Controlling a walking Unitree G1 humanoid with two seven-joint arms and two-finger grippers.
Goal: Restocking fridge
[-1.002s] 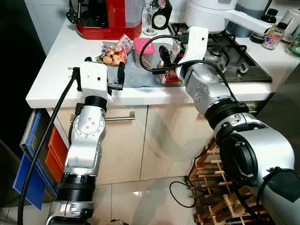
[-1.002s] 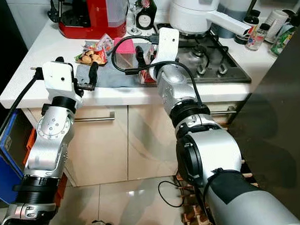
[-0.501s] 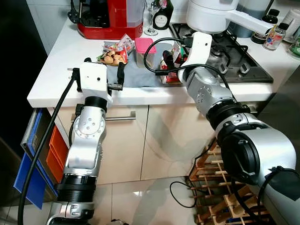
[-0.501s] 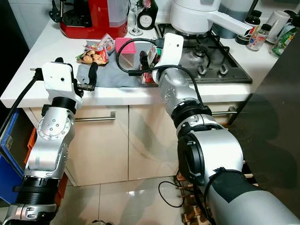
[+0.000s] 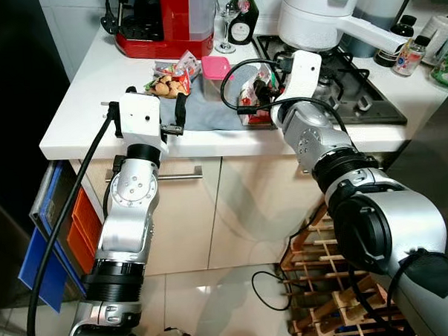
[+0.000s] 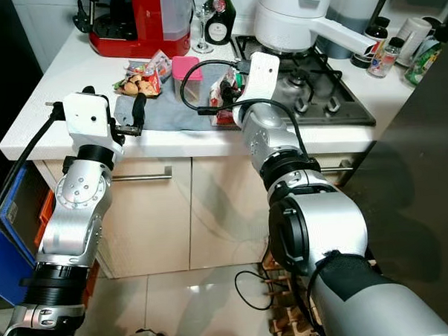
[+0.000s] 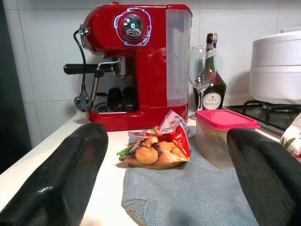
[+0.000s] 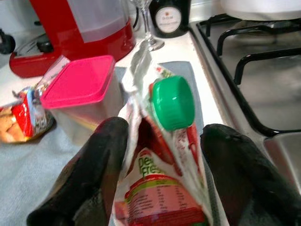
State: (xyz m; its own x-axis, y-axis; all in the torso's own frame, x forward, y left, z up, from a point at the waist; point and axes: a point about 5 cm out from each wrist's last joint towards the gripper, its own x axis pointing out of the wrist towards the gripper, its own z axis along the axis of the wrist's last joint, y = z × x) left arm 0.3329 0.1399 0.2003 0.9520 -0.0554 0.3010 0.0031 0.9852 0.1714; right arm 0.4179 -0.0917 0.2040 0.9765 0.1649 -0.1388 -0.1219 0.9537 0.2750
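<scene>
A red and white pouch (image 8: 164,188) with a green cap (image 8: 173,102) stands on the grey cloth (image 5: 199,113) on the counter, next to the hob. My right gripper (image 8: 164,129) is open around it, one finger on each side, pads against the pouch. A clear container with a pink lid (image 5: 216,68) stands just behind it. A bag of round pastries (image 7: 157,150) lies further left on the cloth. My left gripper (image 5: 155,96) hovers at the counter's front edge, open, with nothing between its fingers.
A red coffee machine (image 5: 162,22), a wine glass (image 5: 224,23) and a dark bottle (image 5: 242,18) line the back wall. A white cooker (image 5: 314,15) sits on the gas hob (image 5: 354,88). A wooden wine rack (image 5: 326,282) stands on the floor at the right.
My right gripper has barely moved, and the pouch sits between its fingers. The left arm has not moved.
</scene>
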